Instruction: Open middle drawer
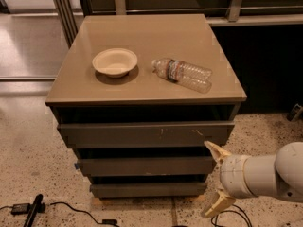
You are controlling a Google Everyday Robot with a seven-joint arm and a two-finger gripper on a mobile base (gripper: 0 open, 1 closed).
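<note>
— The claw [212,178]: where is it?
— Low, below the table's [147,32] front right corner, fingers spread wide, gripping nothing.
— And the middle drawer [147,166]?
— Under the table's front edge, between the scratched drawer [142,134] and the narrow bottom drawer [149,189]. It looks shut, with the claw near its right end.
— On top?
— A bowl [115,62] and a bottle [182,73] on its side.

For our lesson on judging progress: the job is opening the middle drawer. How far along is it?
Done: nothing yet; the middle drawer sits shut, with none of its inside showing. In hand: the gripper, fingers spread, hangs beside the drawer's right end, holding nothing. Left: catch the drawer's edge and pull it out.
</note>
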